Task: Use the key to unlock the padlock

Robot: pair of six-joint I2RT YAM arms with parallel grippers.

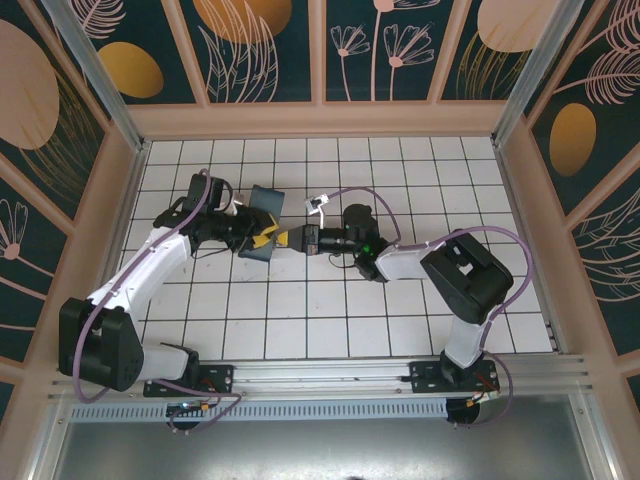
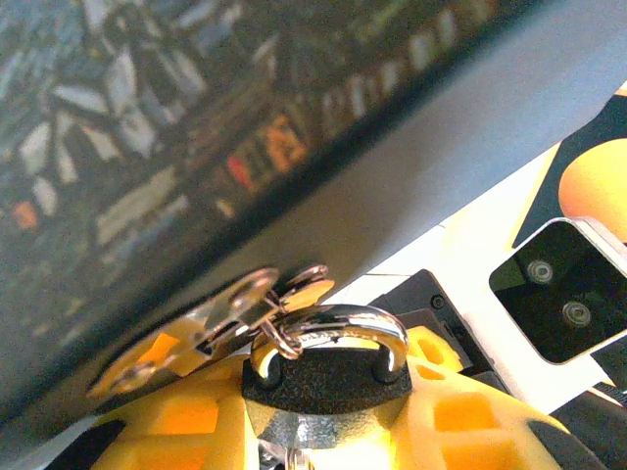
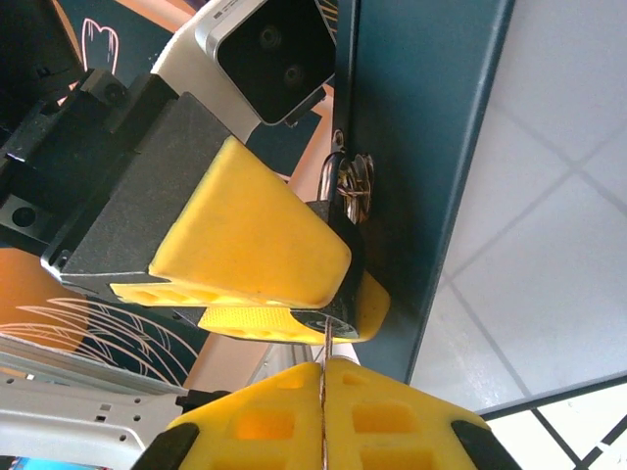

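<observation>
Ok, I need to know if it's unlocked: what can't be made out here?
Lower body of the padlock: left wrist view, cut off by bottom edge.
Keyhole: right wrist view, covered by the key's tip.
Bow of the key: same view, inside right gripper.
Both, top view: too small.

my right end effector [image 3: 323,380] sits at the bottom of the view, its two yellow pads [image 3: 265,421] pressed tight together on the thin blade of the key [image 3: 323,345]. the blade stands straight up and its tip meets the underside of the padlock [image 3: 350,250]. the left end effector [image 3: 355,286] clamps the padlock's dark body between its own yellow pads. the silvery shackle [image 3: 336,186] runs into a fitting on the dark blue box wall [image 3: 421,137]. the white tiled worktop [image 3: 558,245] lies to the right.
</observation>
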